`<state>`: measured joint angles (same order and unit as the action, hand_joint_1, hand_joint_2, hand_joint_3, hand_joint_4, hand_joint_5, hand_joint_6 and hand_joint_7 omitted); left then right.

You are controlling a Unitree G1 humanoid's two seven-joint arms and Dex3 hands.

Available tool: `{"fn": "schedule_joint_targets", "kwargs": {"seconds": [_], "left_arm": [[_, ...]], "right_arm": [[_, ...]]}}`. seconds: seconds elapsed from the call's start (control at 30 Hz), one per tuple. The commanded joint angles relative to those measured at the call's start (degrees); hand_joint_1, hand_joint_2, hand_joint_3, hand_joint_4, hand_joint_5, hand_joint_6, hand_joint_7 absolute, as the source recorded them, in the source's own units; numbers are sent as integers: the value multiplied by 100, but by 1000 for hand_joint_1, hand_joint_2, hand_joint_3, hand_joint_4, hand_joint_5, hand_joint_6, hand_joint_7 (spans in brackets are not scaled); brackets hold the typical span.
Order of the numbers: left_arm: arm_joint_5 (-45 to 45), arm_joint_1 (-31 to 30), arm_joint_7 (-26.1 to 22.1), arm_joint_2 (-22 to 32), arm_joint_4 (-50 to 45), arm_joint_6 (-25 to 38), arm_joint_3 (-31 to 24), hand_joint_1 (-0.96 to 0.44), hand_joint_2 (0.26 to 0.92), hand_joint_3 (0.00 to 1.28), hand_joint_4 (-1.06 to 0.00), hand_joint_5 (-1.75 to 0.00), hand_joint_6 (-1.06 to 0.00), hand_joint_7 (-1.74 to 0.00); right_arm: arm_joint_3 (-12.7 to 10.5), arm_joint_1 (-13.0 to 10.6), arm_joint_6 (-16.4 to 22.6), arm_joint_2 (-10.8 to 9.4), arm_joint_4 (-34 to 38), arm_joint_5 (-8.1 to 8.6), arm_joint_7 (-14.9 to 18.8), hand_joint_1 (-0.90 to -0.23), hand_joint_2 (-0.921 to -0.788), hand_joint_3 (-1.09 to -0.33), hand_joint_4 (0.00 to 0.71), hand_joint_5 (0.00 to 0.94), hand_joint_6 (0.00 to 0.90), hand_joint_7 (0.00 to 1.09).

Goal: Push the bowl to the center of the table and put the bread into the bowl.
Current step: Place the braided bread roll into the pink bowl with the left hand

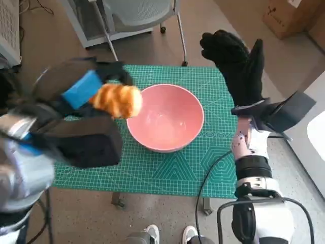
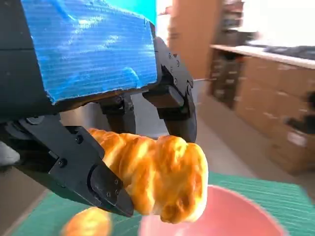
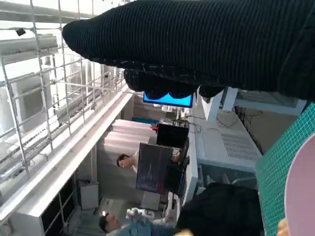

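Judging from where things lie, the first half of the task looks done: the pink bowl [image 1: 165,118] stands about in the middle of the green desk [image 1: 172,175], upright and with nothing visible inside it. The second half is under way but not finished. The left hand [image 1: 81,99] holds the bread [image 1: 118,100] in the air, beside the bowl's rim on the robot's left and not yet over the hollow. In the left wrist view the black fingers [image 2: 106,189] are closed around the bread [image 2: 157,177], gripping it from both sides, with the bowl [image 2: 246,216] below it. The right hand [image 1: 237,65] is raised near the far right corner of the desk, apart from the bowl; its glove shows the fingers stretched out and holding nothing.

What remains, as I judge it, is to carry the bread a little further over the bowl, lower it and release it. The bread looks soft, so a strong squeeze could deform it.
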<state>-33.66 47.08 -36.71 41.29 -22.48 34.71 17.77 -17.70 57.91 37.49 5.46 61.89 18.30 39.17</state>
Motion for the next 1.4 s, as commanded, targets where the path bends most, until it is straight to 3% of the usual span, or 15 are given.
{"fn": "schedule_joint_targets", "kwargs": {"seconds": [0.03, 0.33, 0.6, 0.67, 0.77, 0.9, 1.0, 1.03, 1.07, 1.1, 1.17, 1.27, 1.4], "left_arm": [[-121, 484, 120, -500, 780, -409, 362, 3, 909, 25, -699, -1236, -782, -914], [-72, 978, 661, -1285, 2591, -1490, 668, 1, 918, 15, -717, -1202, -740, -979], [-51, 1211, 1011, -1715, 3989, -2191, 722, 4, 906, 56, -627, -1406, -833, -752], [-59, 1264, 1021, -1808, 4235, -2225, 729, 2, 915, 61, -639, -1284, -732, -993], [-74, 1307, 1056, -1937, 4512, -2217, 729, 1, 917, 96, -609, -1266, -650, -1142], [12, 1271, 1047, -2027, 4656, -2232, 654, 1, 919, 119, -585, -1273, -605, -1210], [136, 1204, 777, -2044, 4610, -2059, 602, 1, 921, 165, -538, -1312, -544, -1276], [165, 1187, 693, -2044, 4583, -1991, 593, 126, 921, 187, -525, -1345, -459, -968], [202, 1173, 555, -2041, 4535, -1872, 580, 206, 921, 199, -518, -1365, -455, -674], [225, 1161, 455, -2038, 4492, -1785, 571, 149, 898, 178, -442, -1175, -429, -544], [268, 1155, 207, -2031, 4411, -1555, 561, -16, 847, 94, -281, -509, -332, -225], [293, 1137, -19, -2001, 4261, -1271, 551, -138, 804, 39, -117, -166, -246, -73], [254, 1016, -199, -1893, 3874, -984, 532, -216, 777, 12, -30, -43, -199, -19]], "right_arm": [[-4, -175, 11, 8, 10, 41, 84, -747, -921, -654, 257, 4, 406, 2], [14, -243, 167, 93, 9, -13, 79, -714, -921, -692, 248, 0, 392, 0], [-4, -319, 211, 143, -48, 20, 65, -696, -921, -714, 235, 1, 383, 2], [-6, -346, 221, 144, -75, 16, 33, -692, -921, -717, 235, 1, 383, 2], [-1, -399, 239, 132, -135, 2, -33, -691, -921, -719, 235, 1, 382, 1], [21, -460, 248, 114, -224, -16, -101, -693, -921, -722, 237, 1, 382, 1], [46, -492, 273, 102, -279, -43, -161, -693, -921, -725, 234, 0, 379, 1], [54, -500, 278, 101, -295, -48, -175, -693, -921, -726, 233, 0, 377, 0], [60, -503, 279, 103, -305, -51, -188, -693, -921, -726, 232, 0, 375, 0], [65, -508, 278, 104, -317, -52, -198, -692, -921, -727, 232, 0, 374, 0], [70, -508, 270, 112, -327, -54, -217, -690, -921, -728, 230, 0, 371, 0], [82, -506, 274, 113, -327, -63, -238, -682, -921, -732, 227, 0, 367, 0], [109, -499, 274, 102, -323, -80, -269, -676, -921, -741, 221, 0, 361, 0]]}}
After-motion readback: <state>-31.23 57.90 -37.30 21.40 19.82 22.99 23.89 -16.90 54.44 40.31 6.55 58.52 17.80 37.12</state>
